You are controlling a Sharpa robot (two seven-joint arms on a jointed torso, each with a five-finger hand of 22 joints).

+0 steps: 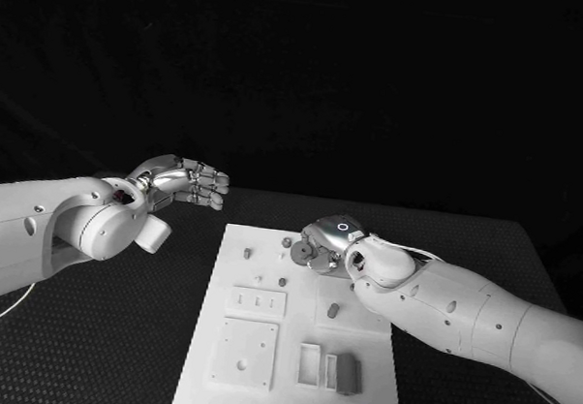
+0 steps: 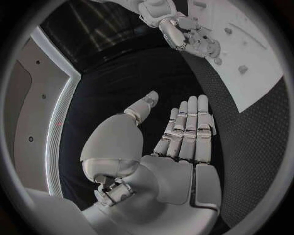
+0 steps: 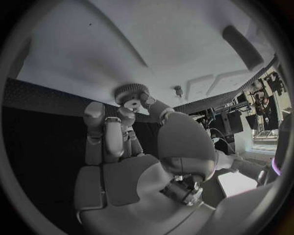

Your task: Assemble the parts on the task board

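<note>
A: Left arm [image 1: 21,232], casing?
B: Smooth white shell, rounded, with small dark round screw holes along its side. A ball-shaped white wrist joint at its 3 o'clock end, with a white block-shaped tab under it. Thin pale cables trail beneath the arm.

A: Left hand [image 1: 181,183]?
B: Silver metal, segmented fingers [image 2: 186,132] with pale pads, broad grey palm plates, and a bulbous thumb base.

A: Right arm [image 1: 489,325]?
B: Same white shell, dark screw holes along the top, a thin white cable looped over the wrist.

A: Right hand [image 1: 327,245]?
B: Silver; its dark back plate carries a small glowing ring mark. Grey palm plates and exposed metal fittings at the thumb base.
</note>
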